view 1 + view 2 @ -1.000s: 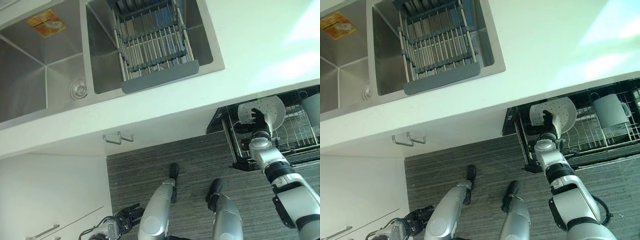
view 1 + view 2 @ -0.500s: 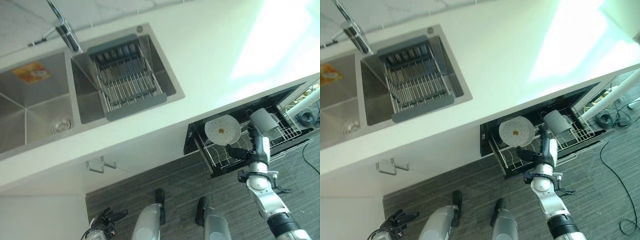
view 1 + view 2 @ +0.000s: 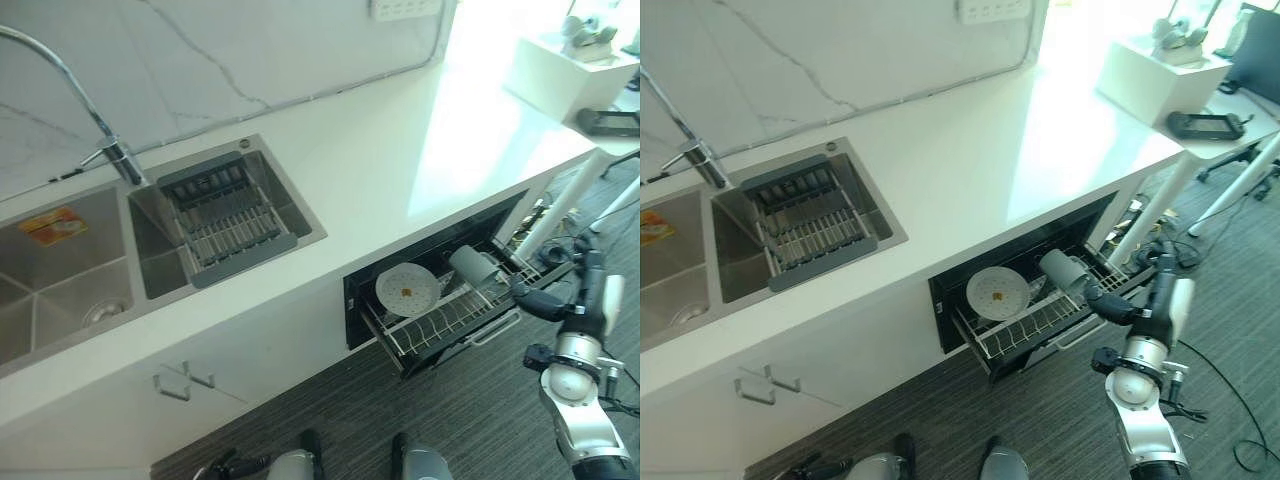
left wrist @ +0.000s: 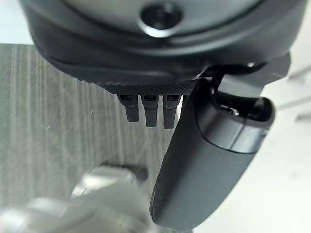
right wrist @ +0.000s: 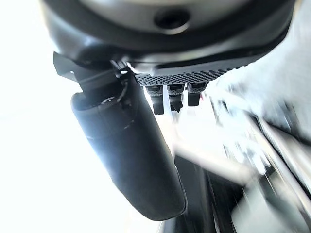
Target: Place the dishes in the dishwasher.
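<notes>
A white plate (image 3: 407, 289) with an orange spot lies tilted, face up, in the pulled-out dishwasher rack (image 3: 497, 326) under the counter. To the right of it in the same rack lies a grey cup (image 3: 470, 265). My right hand (image 3: 1118, 306) hovers to the right of the rack's front corner, open, fingers pointing past the rack's right end and holding nothing. Its wrist view shows the thumb (image 5: 141, 160) standing free and nothing between it and the fingers. My left hand (image 3: 812, 467) hangs low over the floor, open and empty; its thumb (image 4: 204, 160) shows in the left wrist view.
A white counter (image 3: 400, 170) runs above the dishwasher. At the left, a double steel sink (image 3: 60, 290) with a faucet (image 3: 100, 140) holds a grey drying rack (image 3: 225, 215). A white table (image 3: 1200, 135) with a dark device stands at the right. The floor is grey carpet.
The camera has swung up, so the whole picture shifted. My right hand has let go of the plate, which now lies in the rack, and has drawn back to the right.
</notes>
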